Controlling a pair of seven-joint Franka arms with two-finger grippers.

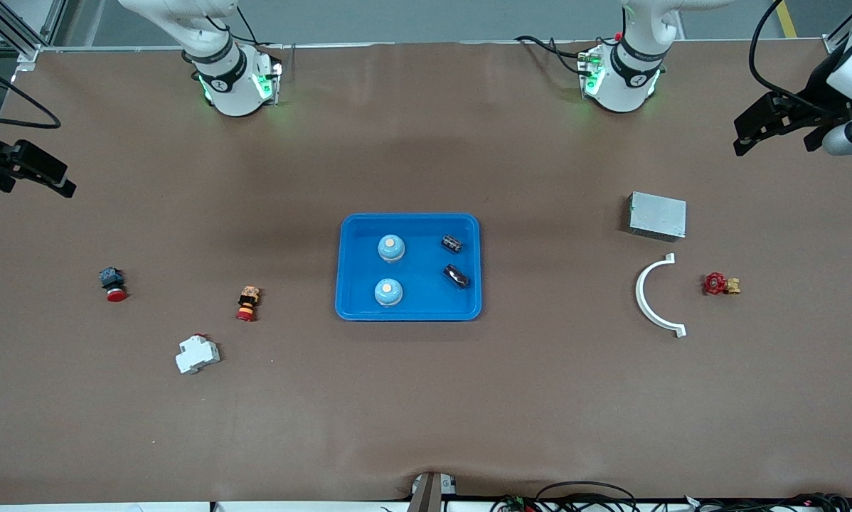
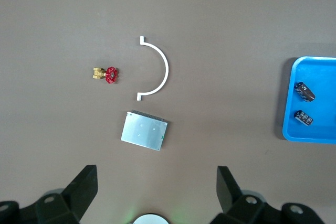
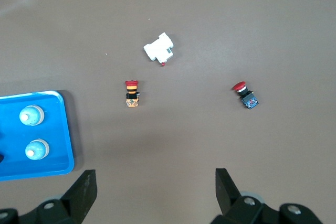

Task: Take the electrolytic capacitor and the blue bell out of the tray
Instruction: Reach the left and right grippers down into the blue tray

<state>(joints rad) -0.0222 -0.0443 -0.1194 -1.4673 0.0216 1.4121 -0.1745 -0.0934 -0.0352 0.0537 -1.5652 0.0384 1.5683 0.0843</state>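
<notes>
A blue tray (image 1: 426,270) lies mid-table. In it stand two light-blue bells with white tops (image 1: 391,248) (image 1: 388,291) and lie two black capacitors (image 1: 452,244) (image 1: 456,276). My left gripper (image 1: 778,139) is open and empty, high over the left arm's end of the table. My right gripper (image 1: 35,186) is open and empty, high over the right arm's end. The left wrist view shows the left gripper (image 2: 156,182), the tray's edge (image 2: 291,103) and both capacitors (image 2: 305,91) (image 2: 304,118). The right wrist view shows the right gripper (image 3: 156,182), the tray (image 3: 58,145) and both bells (image 3: 31,115) (image 3: 38,150).
Toward the left arm's end lie a silver box (image 1: 657,215), a white curved bracket (image 1: 653,295) and a red-handled valve (image 1: 720,284). Toward the right arm's end lie a red push button (image 1: 113,283), an orange-and-red switch (image 1: 248,304) and a white breaker (image 1: 197,353).
</notes>
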